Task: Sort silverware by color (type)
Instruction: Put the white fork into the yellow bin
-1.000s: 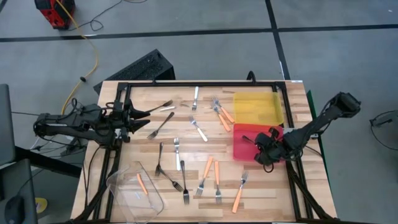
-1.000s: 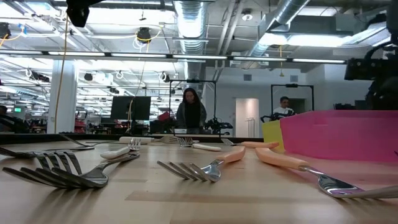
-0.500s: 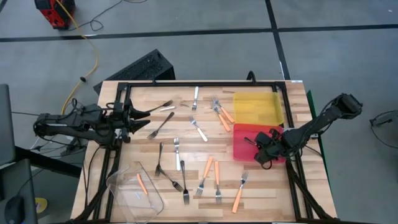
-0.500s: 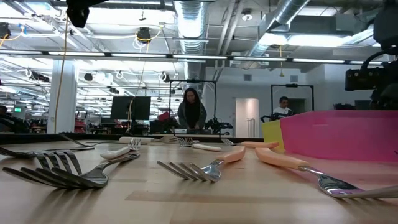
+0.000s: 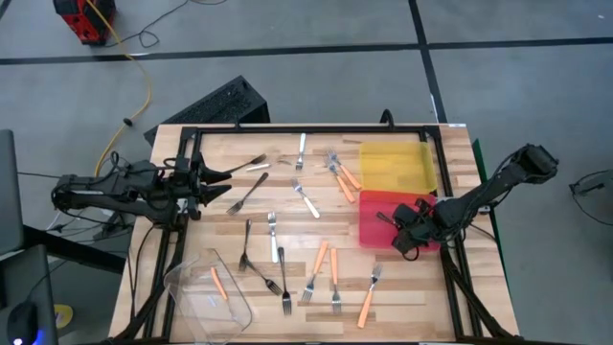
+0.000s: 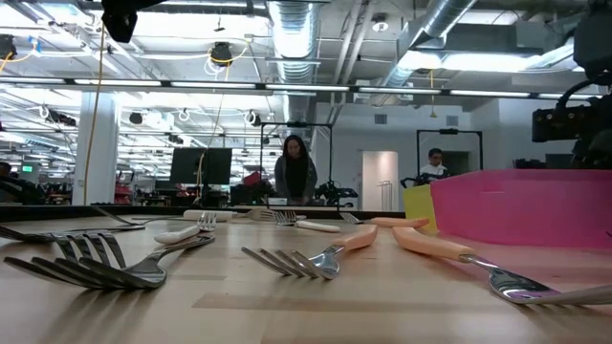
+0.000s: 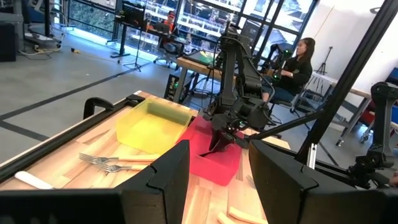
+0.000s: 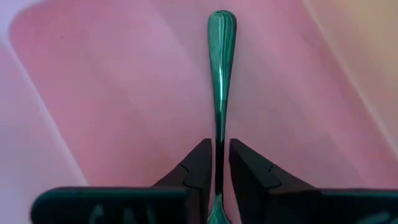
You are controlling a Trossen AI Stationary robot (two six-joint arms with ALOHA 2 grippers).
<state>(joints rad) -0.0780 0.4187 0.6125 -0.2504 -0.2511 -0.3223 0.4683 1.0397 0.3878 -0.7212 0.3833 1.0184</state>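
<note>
A dark fork (image 8: 219,74) lies flat on the floor of the red tray (image 5: 372,235), handle pointing away from my right gripper (image 8: 219,155). That gripper (image 5: 395,222) points steeply down into the tray. It is open a little, one finger on each side of the fork's shaft with a thin gap on both sides. My left gripper (image 5: 228,176) hangs level and open over the table's left side, with nothing between its fingers. Several orange-handled (image 5: 321,259), white-handled (image 5: 273,236) and dark (image 5: 251,192) forks lie scattered on the wooden table.
An empty yellow tray (image 5: 393,165) sits just beyond the red one at the far right. A clear tub (image 5: 203,295) at the near left holds one orange fork (image 5: 218,283). A black frame (image 5: 306,128) borders the table. People sit in the room beyond.
My right gripper has stayed over the red tray while its wrist has turned a little; in the low view the arm's dark housing has sunk slightly. The forks on the table have not moved.
</note>
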